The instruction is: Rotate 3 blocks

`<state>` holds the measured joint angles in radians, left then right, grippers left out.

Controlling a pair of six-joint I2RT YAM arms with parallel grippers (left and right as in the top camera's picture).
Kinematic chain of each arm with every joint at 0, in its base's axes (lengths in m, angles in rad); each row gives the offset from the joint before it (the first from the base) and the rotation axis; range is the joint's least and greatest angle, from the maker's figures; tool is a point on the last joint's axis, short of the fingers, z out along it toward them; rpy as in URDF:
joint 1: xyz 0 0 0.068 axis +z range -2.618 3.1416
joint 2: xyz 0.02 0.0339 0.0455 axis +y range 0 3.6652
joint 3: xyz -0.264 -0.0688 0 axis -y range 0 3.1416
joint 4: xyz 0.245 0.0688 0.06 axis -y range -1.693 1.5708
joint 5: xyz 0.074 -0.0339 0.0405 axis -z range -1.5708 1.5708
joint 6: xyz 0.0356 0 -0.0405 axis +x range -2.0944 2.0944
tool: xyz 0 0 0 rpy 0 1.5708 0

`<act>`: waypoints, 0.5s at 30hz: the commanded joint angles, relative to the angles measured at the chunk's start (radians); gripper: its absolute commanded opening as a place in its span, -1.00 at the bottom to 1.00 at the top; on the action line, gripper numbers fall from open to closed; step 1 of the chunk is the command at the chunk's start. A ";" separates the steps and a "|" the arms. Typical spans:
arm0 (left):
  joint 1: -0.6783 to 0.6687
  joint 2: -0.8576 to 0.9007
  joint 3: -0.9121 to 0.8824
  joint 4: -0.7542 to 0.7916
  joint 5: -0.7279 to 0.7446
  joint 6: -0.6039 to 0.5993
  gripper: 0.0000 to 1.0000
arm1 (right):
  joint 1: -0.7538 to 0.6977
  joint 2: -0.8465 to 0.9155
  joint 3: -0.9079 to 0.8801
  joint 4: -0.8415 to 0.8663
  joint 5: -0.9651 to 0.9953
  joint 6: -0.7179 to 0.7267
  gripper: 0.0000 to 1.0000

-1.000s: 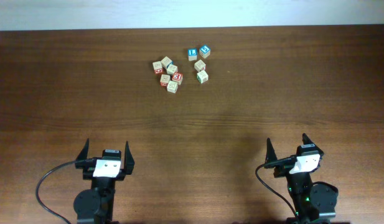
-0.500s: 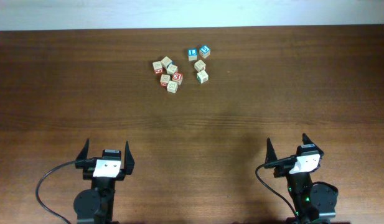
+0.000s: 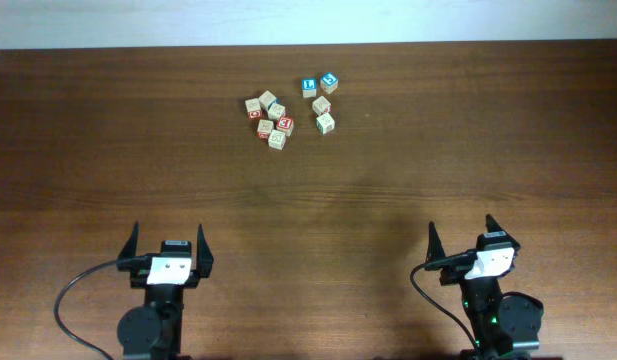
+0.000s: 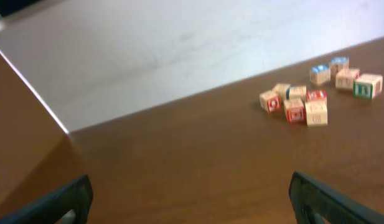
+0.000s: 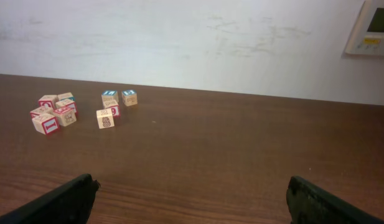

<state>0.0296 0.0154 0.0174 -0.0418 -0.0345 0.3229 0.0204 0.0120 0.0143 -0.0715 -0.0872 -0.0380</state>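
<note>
**A:** Which step is going on now?

**B:** I am judging that no turn is beginning yet. The blocks are lying untouched at the far part of the table (image 3: 408,190). The red-letter block (image 3: 285,124) is sitting a little to the left of the blue cubes (image 3: 308,86) and nearer to the robot. The greenish-marked block (image 3: 325,122) is sitting nearer to the robot than the blue cubes, straight in front of them. The yellow-faced block (image 3: 277,139), if I am reading it well, is lying just beyond the red one, going away from the blue cubes.

**A:** And the pincers?

**B:** The left pincer (image 3: 168,228) and the right pincer (image 3: 461,222) are both standing spread wide, pinching nothing, well apart from the blue cubes, at the robot's edge.

**A:** What is the next move asking?

**B:** One arm is needing to reach far, come down over one block and twist it.

**A:** Is anything standing in the way?

**B:** The other tan cubes (image 3: 268,98) left of the blue cubes are crowding the red one, so the fingers are risking to push a neighbour.
</note>
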 commanded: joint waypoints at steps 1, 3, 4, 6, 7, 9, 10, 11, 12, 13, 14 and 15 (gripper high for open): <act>0.006 -0.010 -0.008 0.023 -0.011 0.016 0.98 | 0.006 -0.008 -0.009 0.000 0.021 -0.004 0.96; 0.006 -0.010 -0.008 0.063 0.100 0.015 0.98 | 0.006 -0.008 -0.009 0.000 0.012 -0.003 0.96; 0.006 -0.010 -0.008 0.093 0.157 0.015 0.98 | 0.006 -0.008 -0.009 0.000 0.009 -0.003 0.96; 0.006 -0.010 -0.008 0.121 0.253 0.015 0.98 | 0.006 -0.008 -0.009 0.000 0.009 -0.003 0.96; 0.006 -0.010 -0.008 0.134 0.290 0.015 0.99 | 0.006 -0.008 -0.009 0.000 0.009 -0.003 0.96; 0.006 -0.010 -0.008 0.137 0.309 0.015 0.98 | 0.006 -0.008 -0.009 0.000 -0.009 -0.003 0.96; 0.006 -0.010 -0.008 0.134 0.309 0.015 0.98 | 0.006 -0.008 -0.009 0.000 -0.015 -0.003 0.96; 0.006 -0.010 -0.008 0.131 0.308 0.015 0.99 | 0.006 -0.008 -0.009 0.002 -0.029 -0.003 0.96; 0.006 -0.006 -0.008 0.132 0.308 0.015 0.99 | 0.006 -0.008 -0.009 0.012 -0.042 -0.003 0.97; 0.006 0.002 -0.008 0.132 0.308 0.015 0.98 | 0.006 -0.008 -0.009 0.024 -0.040 -0.004 0.96; 0.006 0.011 -0.008 0.137 0.309 0.015 0.98 | 0.006 -0.008 -0.006 0.031 -0.040 -0.004 0.96; 0.006 0.025 -0.005 0.139 0.309 0.015 0.98 | 0.006 -0.008 0.000 0.032 -0.040 -0.004 0.96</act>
<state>0.0307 0.0166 0.0158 0.0917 0.2420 0.3229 0.0204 0.0120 0.0139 -0.0505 -0.1078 -0.0383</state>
